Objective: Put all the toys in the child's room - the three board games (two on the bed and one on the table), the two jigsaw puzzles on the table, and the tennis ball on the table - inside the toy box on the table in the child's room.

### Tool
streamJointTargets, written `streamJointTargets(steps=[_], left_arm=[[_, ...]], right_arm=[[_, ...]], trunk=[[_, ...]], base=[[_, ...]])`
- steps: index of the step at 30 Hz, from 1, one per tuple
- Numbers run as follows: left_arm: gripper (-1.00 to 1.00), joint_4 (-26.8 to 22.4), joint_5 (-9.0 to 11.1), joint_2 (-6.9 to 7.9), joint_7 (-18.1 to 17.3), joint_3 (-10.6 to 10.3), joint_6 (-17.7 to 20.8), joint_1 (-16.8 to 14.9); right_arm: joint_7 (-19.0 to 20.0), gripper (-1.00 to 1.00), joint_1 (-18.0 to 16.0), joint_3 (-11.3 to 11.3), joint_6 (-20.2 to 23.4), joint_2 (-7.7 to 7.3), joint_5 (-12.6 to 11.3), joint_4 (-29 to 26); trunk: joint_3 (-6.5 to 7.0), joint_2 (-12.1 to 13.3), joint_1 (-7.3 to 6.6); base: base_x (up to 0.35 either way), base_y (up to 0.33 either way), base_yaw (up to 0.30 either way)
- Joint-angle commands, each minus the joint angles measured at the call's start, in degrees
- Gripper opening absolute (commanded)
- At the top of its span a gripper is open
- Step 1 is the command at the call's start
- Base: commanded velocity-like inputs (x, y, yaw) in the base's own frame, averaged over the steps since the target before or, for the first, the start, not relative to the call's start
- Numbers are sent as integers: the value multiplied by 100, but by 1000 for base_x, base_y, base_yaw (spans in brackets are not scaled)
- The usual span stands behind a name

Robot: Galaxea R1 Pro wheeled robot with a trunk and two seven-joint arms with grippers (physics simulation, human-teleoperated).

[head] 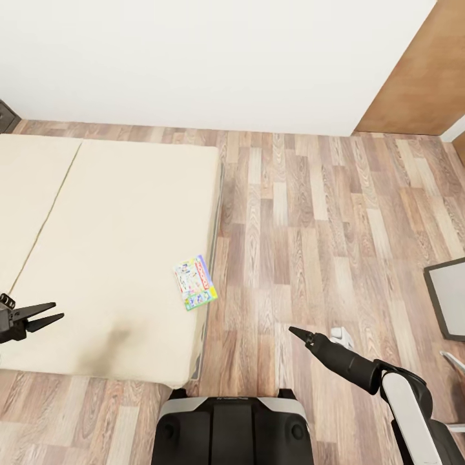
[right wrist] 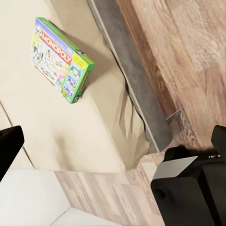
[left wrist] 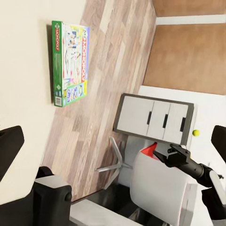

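Where bed (head: 97,213) ends, board game (head: 195,282), wrist-seen table (left wrist: 155,117)

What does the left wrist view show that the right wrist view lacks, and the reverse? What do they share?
Left wrist view's own: the table with three white drawers, the tennis ball and the right end effector.
Right wrist view's own: the bed's grey side panel and a creased corner of its cover.
Shared: the Monopoly board game, lying on the cream bed, and the wood-plank floor.
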Motion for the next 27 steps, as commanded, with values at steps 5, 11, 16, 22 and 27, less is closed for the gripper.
streamJointTargets(steps=[5, 11, 16, 22, 27], left_arm=[[100, 0, -9, 1, -21, -5, 57, -3], [100, 0, -32, 1, -21, -4, 56, -3], [100, 0, -43, -4, -21, -6, 54, -3], [100, 0, -49, -31, -21, -8, 54, -3], [100, 0, -49, -61, -21, -12, 54, -3]], right_arm=[[59, 100, -2, -9, 28, 2, 57, -2], [59, 100, -2, -9, 28, 2, 59, -2], [59, 100, -2, -9, 28, 1, 60, -2], [59, 100, -2, -9, 28, -1, 60, 0], [61, 100, -2, -13, 28, -5, 58, 5]], trunk=[[39, -8, 4], [92, -8, 4], [137, -8, 4], [190, -8, 4], [235, -8, 4]], base=[[0, 0, 75], [0, 0, 76], [0, 0, 77], [0, 0, 77], [0, 0, 72]])
